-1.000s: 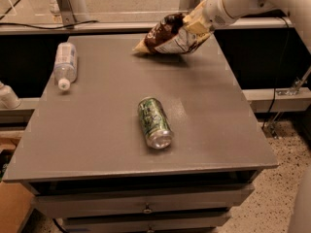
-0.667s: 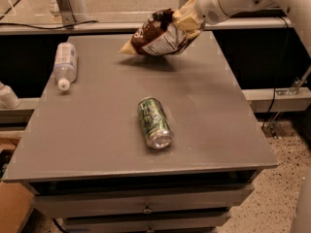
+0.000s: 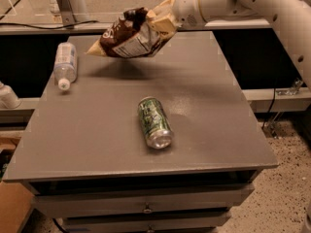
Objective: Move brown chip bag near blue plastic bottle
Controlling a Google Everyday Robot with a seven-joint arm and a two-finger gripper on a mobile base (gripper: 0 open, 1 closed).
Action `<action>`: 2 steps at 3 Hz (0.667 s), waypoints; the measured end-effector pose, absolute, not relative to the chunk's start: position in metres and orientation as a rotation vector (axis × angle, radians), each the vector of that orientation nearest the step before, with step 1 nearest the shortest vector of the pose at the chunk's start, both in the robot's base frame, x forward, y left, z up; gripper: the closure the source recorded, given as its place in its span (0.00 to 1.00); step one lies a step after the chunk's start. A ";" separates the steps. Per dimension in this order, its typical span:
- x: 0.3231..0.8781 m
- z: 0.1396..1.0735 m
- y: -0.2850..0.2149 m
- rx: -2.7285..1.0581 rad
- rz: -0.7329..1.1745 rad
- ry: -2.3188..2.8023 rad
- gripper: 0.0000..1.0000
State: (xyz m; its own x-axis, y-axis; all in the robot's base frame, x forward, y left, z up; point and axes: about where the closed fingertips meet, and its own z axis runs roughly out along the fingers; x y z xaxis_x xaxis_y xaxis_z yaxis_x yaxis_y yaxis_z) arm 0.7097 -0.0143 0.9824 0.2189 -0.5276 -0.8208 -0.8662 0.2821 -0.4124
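The brown chip bag (image 3: 127,34) hangs in the air above the back of the grey table (image 3: 97,130), held at its right end by my gripper (image 3: 163,21). The gripper is shut on the bag. The white arm reaches in from the upper right. The bag casts a shadow on the table below it. The blue plastic bottle (image 3: 65,63) lies on its side at the table's back left, white cap toward the front. The bag's left tip is a short way right of the bottle and above table level.
A green soda can (image 3: 154,122) lies on its side near the middle of the table. A metal post (image 3: 64,4) stands behind the table at the back left. Drawers sit under the tabletop at the front.
The gripper has carried the chip bag leftward and slightly up, from the table's back right toward the bottle. The bottle and can have not moved.
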 end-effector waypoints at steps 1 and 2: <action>0.694 0.973 0.012 -1.391 0.463 1.396 1.00; 0.675 0.960 0.031 -1.422 0.507 1.355 1.00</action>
